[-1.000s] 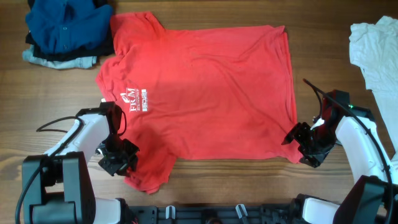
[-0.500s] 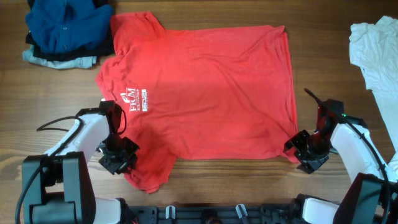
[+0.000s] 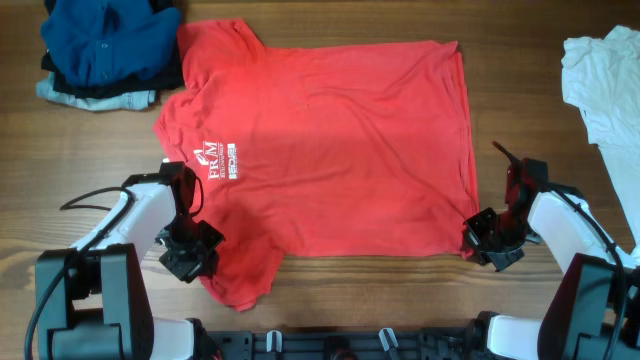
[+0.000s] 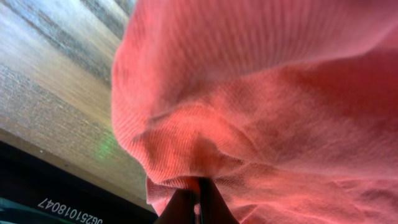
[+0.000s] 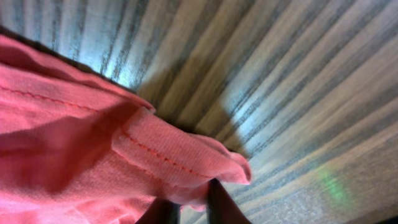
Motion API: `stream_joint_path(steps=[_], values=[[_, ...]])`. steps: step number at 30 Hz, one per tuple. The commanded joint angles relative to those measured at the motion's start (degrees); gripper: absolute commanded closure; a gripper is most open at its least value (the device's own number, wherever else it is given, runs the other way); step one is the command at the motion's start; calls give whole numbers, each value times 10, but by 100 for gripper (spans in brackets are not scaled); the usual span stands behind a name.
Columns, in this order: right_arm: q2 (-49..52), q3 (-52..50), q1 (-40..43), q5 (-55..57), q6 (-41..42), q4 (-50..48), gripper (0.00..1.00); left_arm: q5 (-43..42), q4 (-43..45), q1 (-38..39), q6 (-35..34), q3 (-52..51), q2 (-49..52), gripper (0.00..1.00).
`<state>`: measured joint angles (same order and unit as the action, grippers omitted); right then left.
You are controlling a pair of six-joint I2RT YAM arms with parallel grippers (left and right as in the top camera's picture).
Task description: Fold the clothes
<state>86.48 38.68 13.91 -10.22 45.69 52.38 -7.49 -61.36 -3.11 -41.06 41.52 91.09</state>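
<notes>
The clothes (image 3: 330,150), a red T-shirt with white chest lettering, lie spread flat on the wooden table. My left gripper (image 3: 197,250) sits at the near sleeve on the left. In the left wrist view that gripper (image 4: 200,190) is shut, with a bunched fold of red fabric (image 4: 261,112) pinched between its dark fingers. My right gripper (image 3: 480,235) is at the near right hem corner. In the right wrist view it (image 5: 191,202) is closing on the stitched hem (image 5: 168,158), which bulges up over its fingers.
A pile of blue and dark garments (image 3: 105,45) lies at the far left corner. A white garment (image 3: 600,80) lies along the right edge. A black rail (image 3: 330,345) runs along the table's near edge, close behind both grippers.
My right gripper came down to the hem corner and is closing on it. The left gripper closed the last bit on the sleeve and stayed in place.
</notes>
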Motion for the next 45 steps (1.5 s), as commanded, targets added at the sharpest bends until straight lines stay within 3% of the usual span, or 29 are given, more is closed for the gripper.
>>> stream_joint_path(steps=[1, 7, 10, 15, 18, 25, 33, 40, 41, 42, 43, 44, 45], values=[[5, -5, -2, 4, 34, 10, 96, -8, -24, -1, 18, -3, -2, 96], [-1, 28, -2, 27, 61, 50, 96, -21, -84, -1, 16, -2, -107, 96], [-44, 66, -2, 56, 70, 96, 96, -36, -123, -1, 16, 25, -207, 96], [-119, 172, -2, 59, 52, 134, 95, -36, -130, -1, 14, 102, -271, 96], [-124, 219, -2, 52, 36, 127, 96, -35, -52, -1, 13, 135, -271, 96], [-79, 212, -2, 12, 37, 64, 96, 4, 161, -1, -2, 135, -214, 96], [-13, 205, -13, -9, 38, -59, 96, 77, 247, -2, -1, 135, -115, 93], [88, 205, -117, -12, 75, -202, 96, 97, 336, -2, -2, 135, -82, 89], [100, 205, -130, 0, 75, -222, 93, 97, 334, -2, -1, 135, -76, 79], [109, 205, -135, 29, 75, -234, 74, 97, 323, -2, -1, 135, -68, 57], [112, 205, -134, 57, 74, -234, 52, 97, 309, -2, -1, 135, -63, 44], [112, 205, -132, 78, 59, -234, 10, 97, 298, -2, 2, 135, -60, 37], [112, 209, -127, 80, 29, -234, 0, 95, 283, -2, 4, 135, -59, 28]])
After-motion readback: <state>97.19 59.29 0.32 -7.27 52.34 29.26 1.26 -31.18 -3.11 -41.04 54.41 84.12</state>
